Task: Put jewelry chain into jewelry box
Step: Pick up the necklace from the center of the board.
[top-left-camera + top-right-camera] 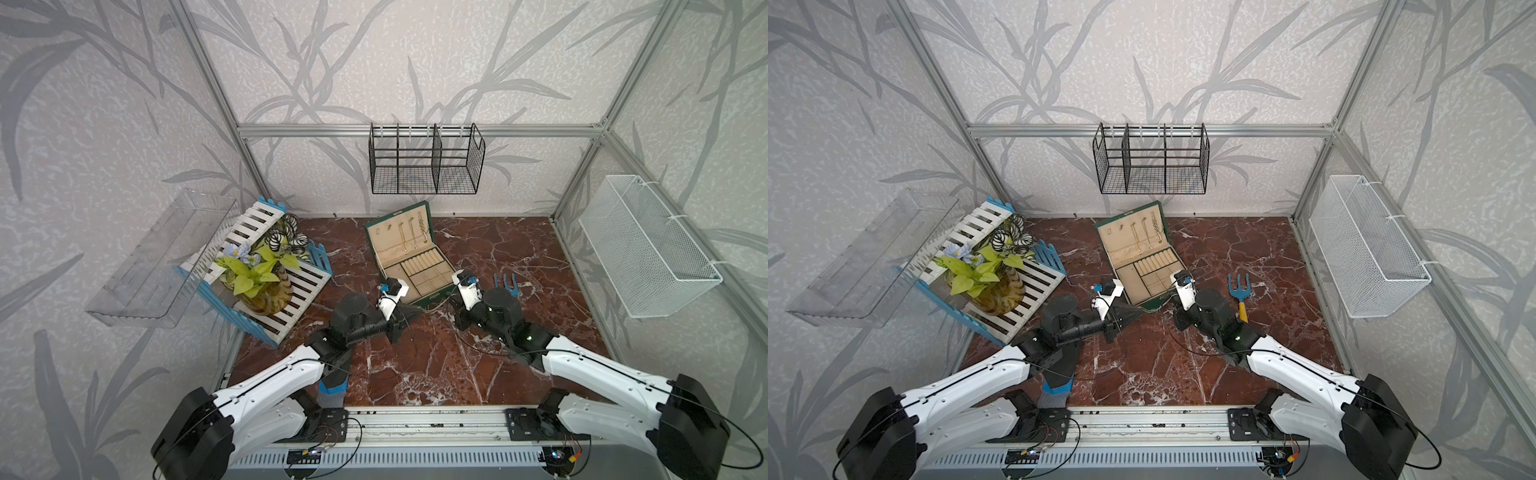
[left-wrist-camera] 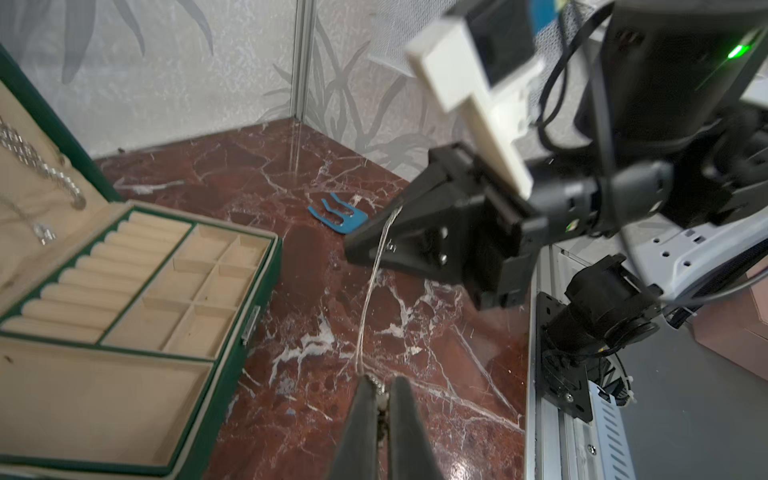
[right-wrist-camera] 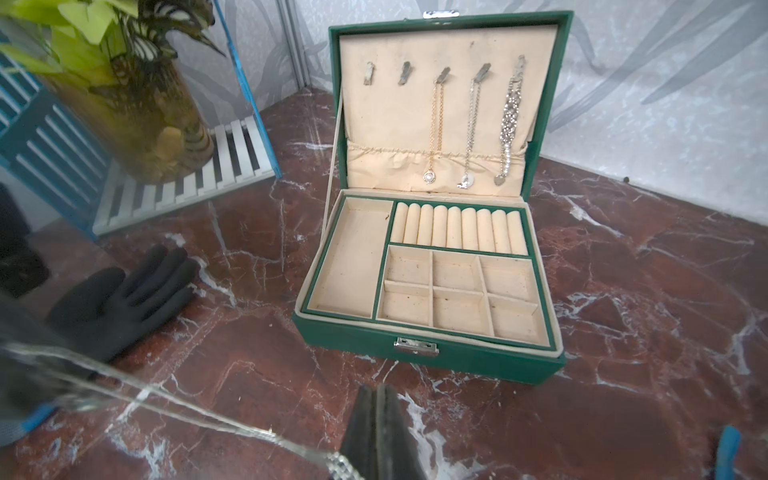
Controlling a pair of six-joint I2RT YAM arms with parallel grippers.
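Silver jewelry chain point(image 2: 370, 291), thin and taut, beside jewelry box point(image 3: 353, 338)

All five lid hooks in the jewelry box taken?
No: three hooks in the jewelry box lid carry chains; two hooks are bare.

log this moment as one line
left fingers: shut on chain | right fingers: shut on chain | chain: strung between both arms, outside box | box: open
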